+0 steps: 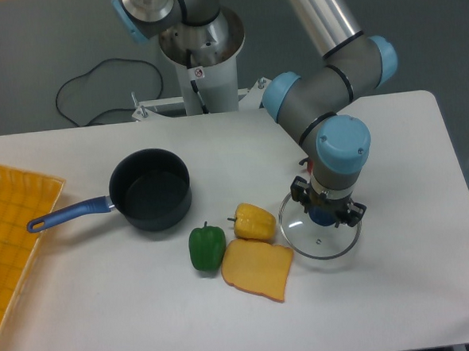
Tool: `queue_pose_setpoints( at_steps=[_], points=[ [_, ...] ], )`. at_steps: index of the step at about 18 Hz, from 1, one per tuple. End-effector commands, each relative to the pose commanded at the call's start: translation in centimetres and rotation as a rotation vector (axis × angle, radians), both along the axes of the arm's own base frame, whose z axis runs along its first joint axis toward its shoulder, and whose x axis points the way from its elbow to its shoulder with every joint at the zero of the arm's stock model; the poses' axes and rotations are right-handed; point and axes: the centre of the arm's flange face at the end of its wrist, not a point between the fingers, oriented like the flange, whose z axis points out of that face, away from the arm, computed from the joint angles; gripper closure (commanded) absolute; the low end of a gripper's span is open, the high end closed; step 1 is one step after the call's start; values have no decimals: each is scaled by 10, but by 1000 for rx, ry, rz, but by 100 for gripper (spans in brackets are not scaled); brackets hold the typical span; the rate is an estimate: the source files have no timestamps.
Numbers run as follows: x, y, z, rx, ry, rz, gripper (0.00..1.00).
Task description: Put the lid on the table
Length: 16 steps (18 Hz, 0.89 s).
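Note:
The lid [318, 242], clear glass with a thin silver rim, lies low and flat over the white table [401, 292], right of centre, beside the yellow pepper. My gripper [326, 215] points straight down over the lid's middle. The wrist hides the fingertips but not the knob. Black finger parts stick out on both sides of the wrist. I cannot tell whether the jaws are closed on the knob, nor whether the rim fully rests on the table. The lid is well apart from the saucepan.
A dark saucepan [150, 188] with a blue handle stands left of centre. A green pepper [206, 247], a yellow pepper [254, 221] and an orange-yellow slab [258, 269] lie just left of the lid. A yellow gridded tray [7, 237] sits at the left edge.

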Motion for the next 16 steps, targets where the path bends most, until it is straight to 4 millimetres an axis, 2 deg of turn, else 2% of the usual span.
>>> queue_pose_setpoints(
  at_steps=[8,16],
  points=[
    [-2,1,-11,-4,-5,-2,55],
    [-9,-1,-13,1,2,3,55]
  ],
)
